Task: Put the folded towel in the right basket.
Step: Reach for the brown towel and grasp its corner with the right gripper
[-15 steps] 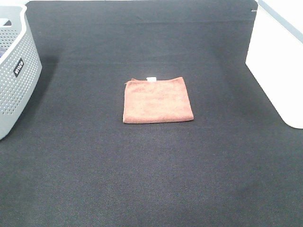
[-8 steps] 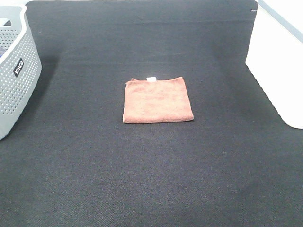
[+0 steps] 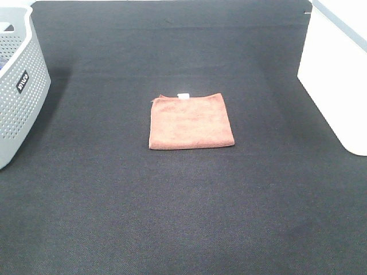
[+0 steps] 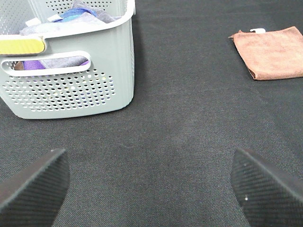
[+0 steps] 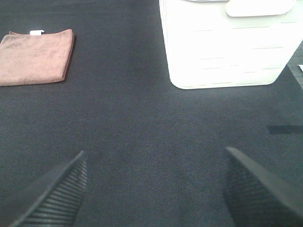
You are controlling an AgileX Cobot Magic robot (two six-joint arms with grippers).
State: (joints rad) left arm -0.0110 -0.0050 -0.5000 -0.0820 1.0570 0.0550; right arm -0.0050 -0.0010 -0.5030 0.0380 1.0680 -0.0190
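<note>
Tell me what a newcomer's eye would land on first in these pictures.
The rust-brown folded towel stands out, lying flat and alone in the middle of the black table cover. A grey perforated basket sits at the left edge, holding cloths, and a plain white basket at the right edge. The left gripper and right gripper are open, holding nothing.

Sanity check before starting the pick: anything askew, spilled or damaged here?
Nothing stands out. The folded towel lies flat and neat on the black mat, apart from both baskets. The grey basket on the left and the white basket on the right stand upright. The left gripper and right gripper are open and empty.
</note>
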